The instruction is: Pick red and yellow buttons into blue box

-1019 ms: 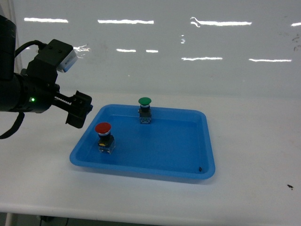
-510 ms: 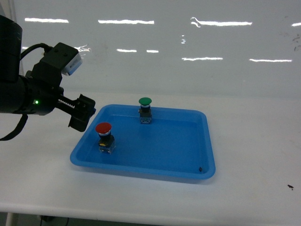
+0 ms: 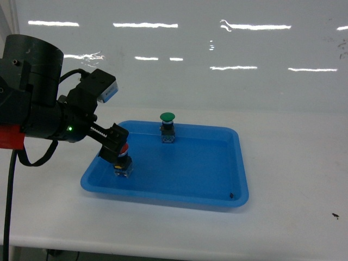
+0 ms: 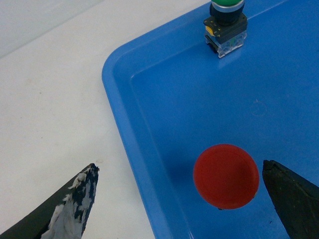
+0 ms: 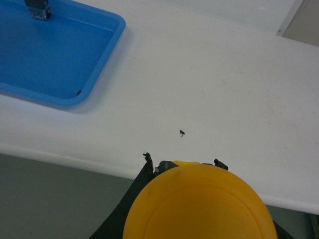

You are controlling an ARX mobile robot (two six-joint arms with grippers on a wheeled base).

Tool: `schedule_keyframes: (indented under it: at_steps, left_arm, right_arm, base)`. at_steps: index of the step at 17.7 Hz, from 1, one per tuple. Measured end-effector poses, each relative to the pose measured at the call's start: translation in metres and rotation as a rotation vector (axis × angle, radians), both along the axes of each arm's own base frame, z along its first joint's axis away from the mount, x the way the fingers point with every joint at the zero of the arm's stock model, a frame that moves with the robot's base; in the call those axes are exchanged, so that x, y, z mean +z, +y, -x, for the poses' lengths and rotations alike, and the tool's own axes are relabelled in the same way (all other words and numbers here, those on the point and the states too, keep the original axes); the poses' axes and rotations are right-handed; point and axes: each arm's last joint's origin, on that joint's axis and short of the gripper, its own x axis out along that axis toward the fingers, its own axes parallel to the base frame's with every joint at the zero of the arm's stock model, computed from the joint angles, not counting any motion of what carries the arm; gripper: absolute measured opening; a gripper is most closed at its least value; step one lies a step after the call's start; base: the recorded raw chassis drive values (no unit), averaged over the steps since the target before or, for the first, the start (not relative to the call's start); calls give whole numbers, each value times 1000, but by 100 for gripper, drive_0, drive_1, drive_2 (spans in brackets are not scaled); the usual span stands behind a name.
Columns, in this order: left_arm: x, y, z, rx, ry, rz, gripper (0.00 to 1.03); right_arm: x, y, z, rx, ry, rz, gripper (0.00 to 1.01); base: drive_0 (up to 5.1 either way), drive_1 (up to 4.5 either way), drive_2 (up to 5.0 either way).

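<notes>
The left gripper (image 4: pixel 199 199), jaws wide, hangs over the blue box's (image 4: pixel 124 124) left edge, the upright red button (image 4: pixel 226 176) lying between its fingers, nearer the right one.

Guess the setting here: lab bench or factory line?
Probably a lab or test bench: a plain white table against a glossy white wall, holding only a blue tray with staged push-buttons, red and green, nothing else industrial in view.

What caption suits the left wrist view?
Open left hand straddles the red button inside the blue box; green button behind.
</notes>
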Motion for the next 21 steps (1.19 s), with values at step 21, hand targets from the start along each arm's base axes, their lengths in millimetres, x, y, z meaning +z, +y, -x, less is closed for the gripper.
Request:
schedule_keyframes:
  at_steps: [21]
  left_arm:
    - [-48,-10,-21,25,115,-39,98]
  right_arm:
    - [0,0,0,0,0,0,27]
  base:
    - [0,0,0]
